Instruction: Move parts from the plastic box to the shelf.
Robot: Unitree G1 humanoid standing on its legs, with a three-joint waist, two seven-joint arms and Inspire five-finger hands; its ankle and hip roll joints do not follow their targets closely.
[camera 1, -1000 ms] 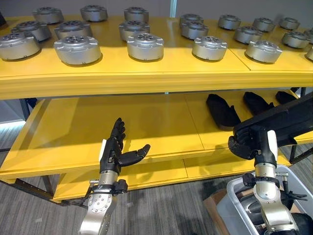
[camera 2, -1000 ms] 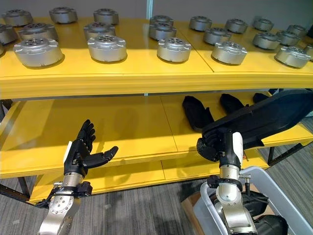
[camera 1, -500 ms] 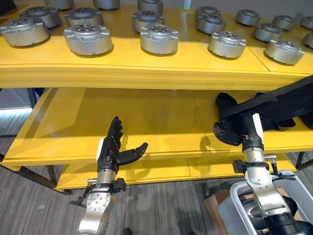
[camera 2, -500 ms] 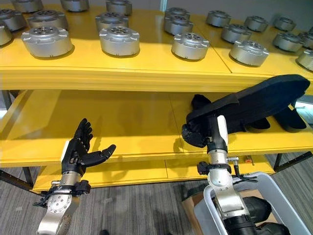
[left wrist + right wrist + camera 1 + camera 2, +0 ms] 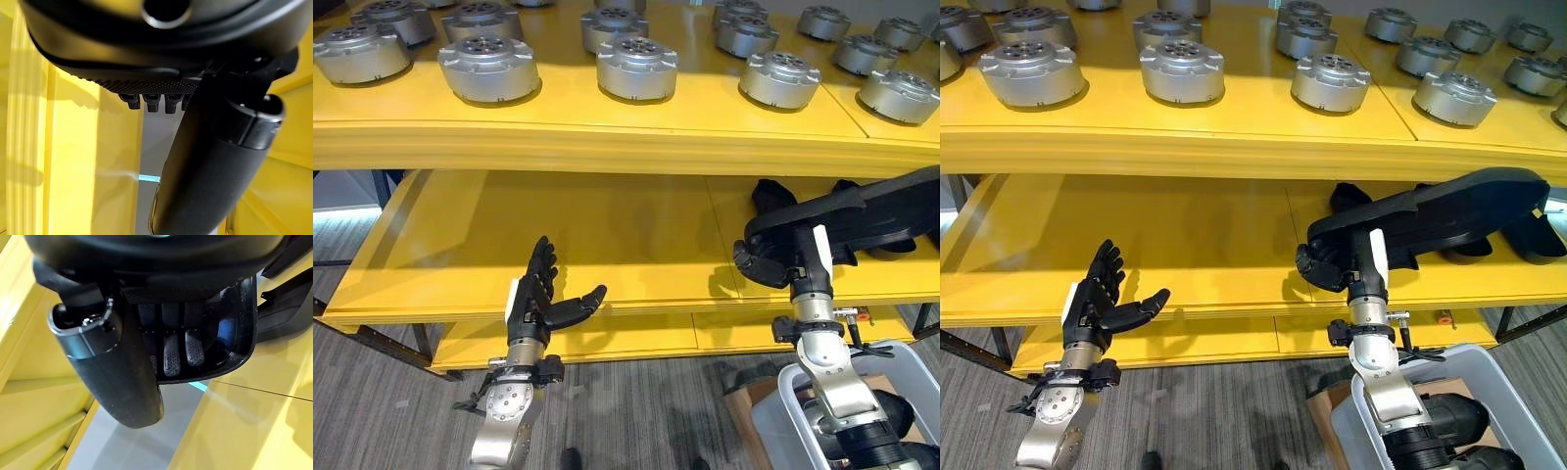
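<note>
Right hand clenched on long black part, held over middle level of yellow shelf. Left hand empty, fingers spread. Plastic box bottom right.

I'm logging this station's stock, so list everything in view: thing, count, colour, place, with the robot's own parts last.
Round ribbed metal discs: over a dozen, silver-grey, in rows on the top shelf board; some cut off by the view's edge.
Long flat black plastic part: one, black, held in the right hand at the front edge of the middle board.
Other black plastic parts: at least two, black, lying on the middle board behind the held one.
Yellow shelf: one, yellow, three boards visible.
Grey plastic box: one, pale grey, on the floor at lower right, dark parts inside.
Cardboard piece: one, brown, beside the box.
Left hand: dark, open, empty, before the middle board.
Right hand: dark, closed on the long part.
</note>
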